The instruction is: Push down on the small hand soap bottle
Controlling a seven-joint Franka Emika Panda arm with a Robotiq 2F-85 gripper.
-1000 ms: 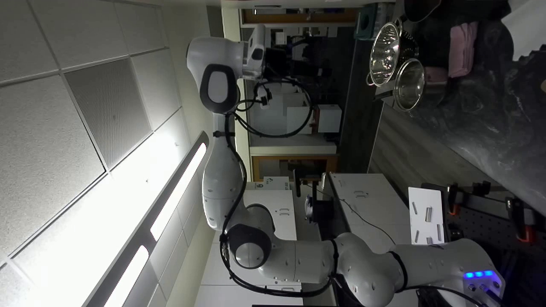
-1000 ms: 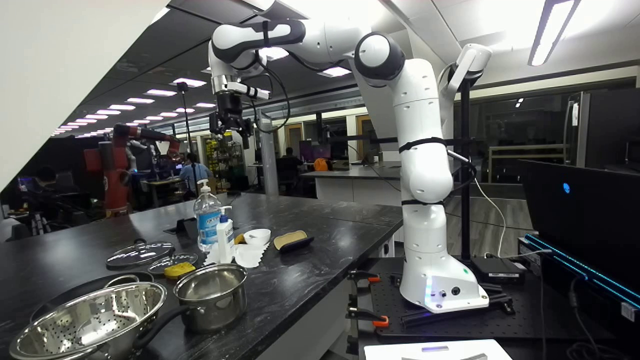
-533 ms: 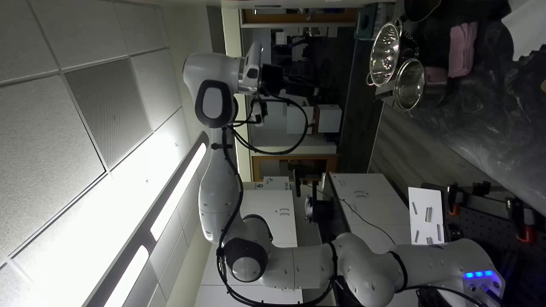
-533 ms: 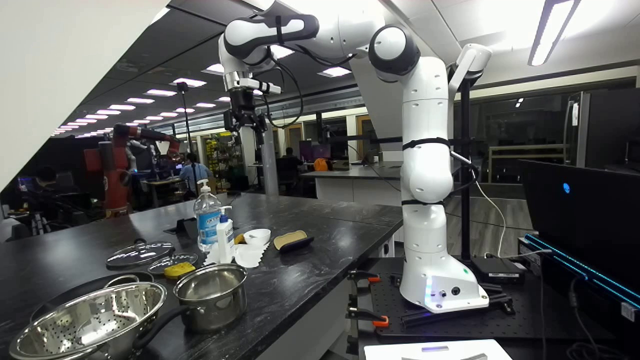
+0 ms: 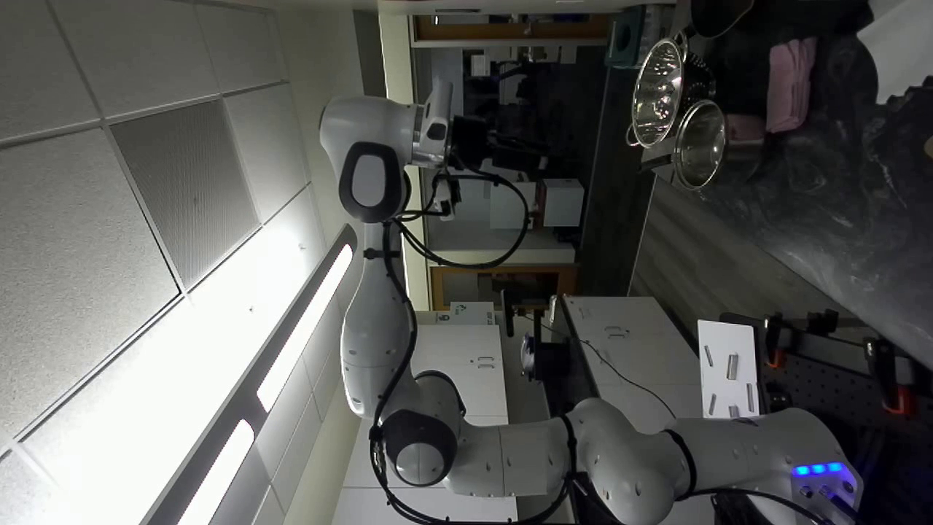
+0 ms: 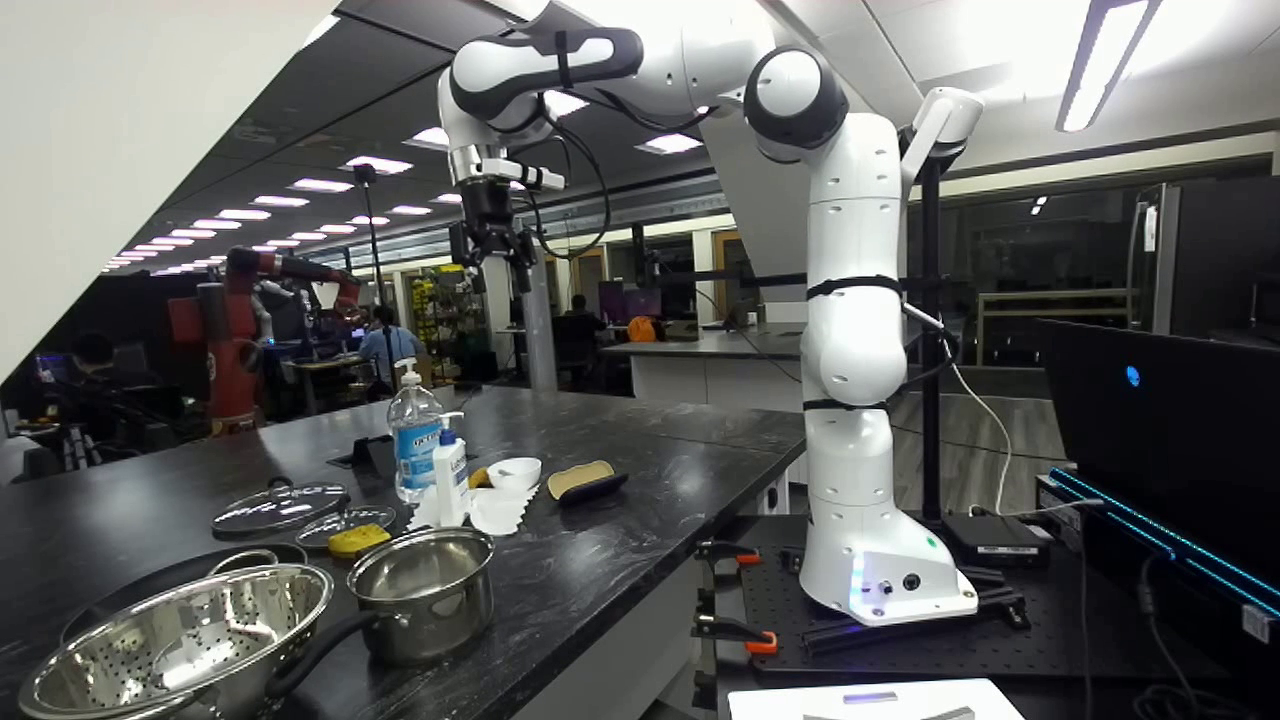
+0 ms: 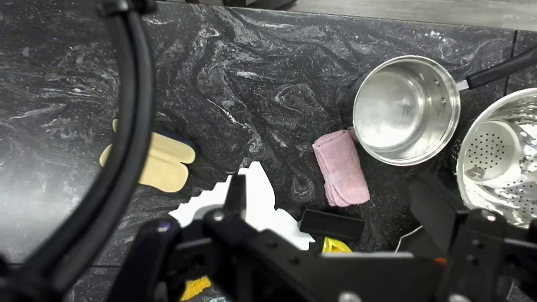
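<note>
Gripper (image 6: 497,282) is hanging wide, empty; pressing like that is probably risking straddling the pump (image 6: 447,434) or tipping the small bottle (image 6: 451,482).

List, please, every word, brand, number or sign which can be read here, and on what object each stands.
"ger…" on the large pump bottle; its ending is blurred.
"Lub…" on the small white pump bottle; the rest is too small.
A glowing blue logo, wordless, on the black laptop.
White background box, flat black box: print too small to read.
</note>
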